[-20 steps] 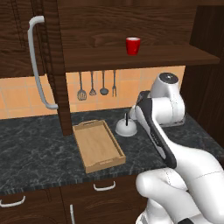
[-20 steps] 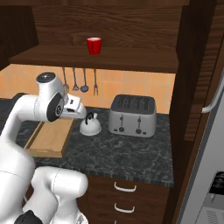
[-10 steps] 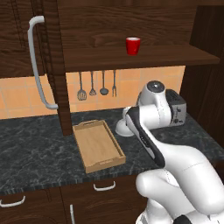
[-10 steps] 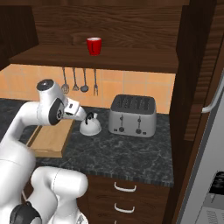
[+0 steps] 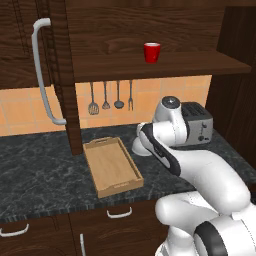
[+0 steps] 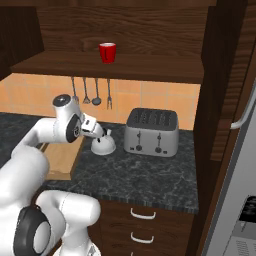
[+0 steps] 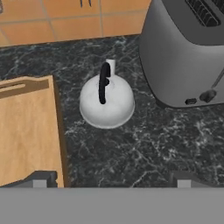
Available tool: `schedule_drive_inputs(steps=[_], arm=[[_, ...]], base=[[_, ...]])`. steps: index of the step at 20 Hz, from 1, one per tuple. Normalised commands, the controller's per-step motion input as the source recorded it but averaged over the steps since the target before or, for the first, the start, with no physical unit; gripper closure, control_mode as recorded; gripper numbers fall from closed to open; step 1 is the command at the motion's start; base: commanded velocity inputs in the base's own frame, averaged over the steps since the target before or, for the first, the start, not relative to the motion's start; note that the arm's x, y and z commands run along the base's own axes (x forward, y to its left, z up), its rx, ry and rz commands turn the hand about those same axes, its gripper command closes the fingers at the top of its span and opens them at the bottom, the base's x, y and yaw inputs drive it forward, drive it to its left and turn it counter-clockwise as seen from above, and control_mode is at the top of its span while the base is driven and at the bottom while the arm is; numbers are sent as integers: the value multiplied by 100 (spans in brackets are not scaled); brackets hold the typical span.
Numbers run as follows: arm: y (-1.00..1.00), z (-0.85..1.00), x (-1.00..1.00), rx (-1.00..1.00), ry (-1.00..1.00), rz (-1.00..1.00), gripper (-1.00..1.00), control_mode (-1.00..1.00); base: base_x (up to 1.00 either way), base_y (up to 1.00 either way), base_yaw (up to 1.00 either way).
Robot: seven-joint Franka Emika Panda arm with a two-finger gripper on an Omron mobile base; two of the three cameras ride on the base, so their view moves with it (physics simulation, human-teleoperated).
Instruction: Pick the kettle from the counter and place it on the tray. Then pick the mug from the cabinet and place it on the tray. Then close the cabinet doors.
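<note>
Pincer (image 7: 109, 177) stands with jaws spread wide and empty, poised above the kettle (image 7: 106, 101); over the last second the arm has swung lower and closer to it, so the first pick appears to be in its approach stage, with no contact yet. Kettle is a squat silver-white dome with a thin black upright handle, standing on the counter (image 7: 144, 148) between the tray (image 7: 26, 131) and the toaster (image 7: 186, 52), apart from both. Mug (image 5: 152, 52) sits on the cabinet shelf, and the tray is bare.
</note>
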Motion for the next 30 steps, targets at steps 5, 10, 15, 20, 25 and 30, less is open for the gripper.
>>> schedule_drive_inputs(steps=[5, 10, 15, 20, 25, 30], arm=[[0, -18, 25, 0, 0, 0, -100, -100], [0, -14, 32, 0, 1, 0, -100, -100], [0, -16, 35, 0, 0, 0, -100, -100], [0, -21, 30, 0, 0, 0, -100, -100], [0, -25, 29, 0, 0, 0, -100, -100], [0, -10, 27, 2, 0, 0, -100, -100]], base=[[0, 0, 0], [0, 0, 0], [0, 0, 0], [0, 0, 0], [0, 0, 0], [0, 0, 0]])
